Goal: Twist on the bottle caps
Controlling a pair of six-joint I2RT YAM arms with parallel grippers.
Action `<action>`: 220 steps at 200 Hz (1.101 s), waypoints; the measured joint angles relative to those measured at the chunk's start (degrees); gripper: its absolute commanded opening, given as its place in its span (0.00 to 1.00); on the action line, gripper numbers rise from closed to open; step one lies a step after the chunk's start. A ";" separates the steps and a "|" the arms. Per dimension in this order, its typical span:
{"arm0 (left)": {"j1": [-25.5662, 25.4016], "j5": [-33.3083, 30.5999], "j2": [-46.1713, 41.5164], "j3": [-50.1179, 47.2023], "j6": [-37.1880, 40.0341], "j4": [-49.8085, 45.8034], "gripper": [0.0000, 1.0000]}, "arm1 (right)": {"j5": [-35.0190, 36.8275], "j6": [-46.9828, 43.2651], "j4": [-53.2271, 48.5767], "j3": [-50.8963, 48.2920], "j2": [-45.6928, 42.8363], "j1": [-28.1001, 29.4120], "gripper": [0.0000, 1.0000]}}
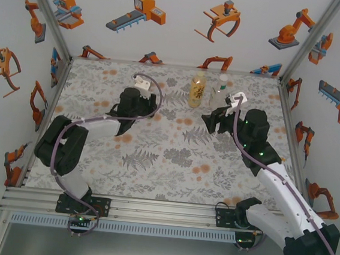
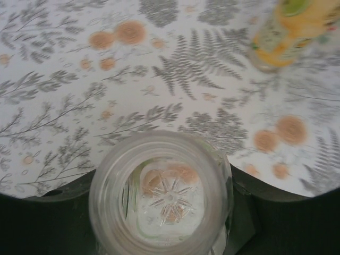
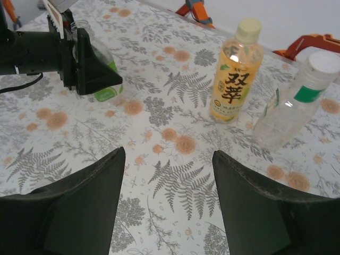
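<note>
- We see the left gripper (image 3: 89, 69) closed on the green bottle (image 2: 163, 195); dark fingers (image 2: 48, 223) press both sides of its body
- From the left wrist we look straight at the green bottle's base; the star moulding shows on it
- We cannot tell whether that bottle's other end touches the table (image 1: 154, 162); from the right wrist it looks tilted, green end low
- Right gripper (image 3: 167, 159) is open; nothing sits between its jaws; it hangs over bare tablecloth, aimed at the two far bottles
- Yellow bottle (image 3: 232, 77) stands upright near the table's far edge; pale yellow cap (image 3: 248, 29) is on its neck
- Clear bottle (image 3: 287, 109) stands just beside the yellow one, on its right; white cap (image 3: 324, 61) is on top; the green band sits under that cap
- We cannot tell whether either cap is screwed tight
- In the top view the yellow bottle (image 1: 197, 89) and clear bottle (image 1: 220, 90) stand between the two grippers, further back; the right gripper (image 1: 214, 121) is near them, the left one is well apart to the left
- In the left wrist view the yellow bottle (image 2: 289, 32) is at the upper right, apart from the held one
</note>
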 measured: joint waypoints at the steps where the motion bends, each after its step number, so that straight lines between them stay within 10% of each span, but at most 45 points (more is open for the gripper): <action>1: 0.00 0.52 -0.31 0.09 0.00 -0.24 0.38 | -0.07 0.00 -0.07 0.07 0.00 0.00 0.63; 123: -2.10 44.61 -19.80 7.48 0.39 -14.47 0.33 | -25.64 2.47 -0.07 4.72 3.93 0.00 0.68; 220: -4.50 53.09 -23.26 14.80 4.02 -21.84 0.37 | -45.77 21.16 33.03 3.82 16.72 1.11 0.77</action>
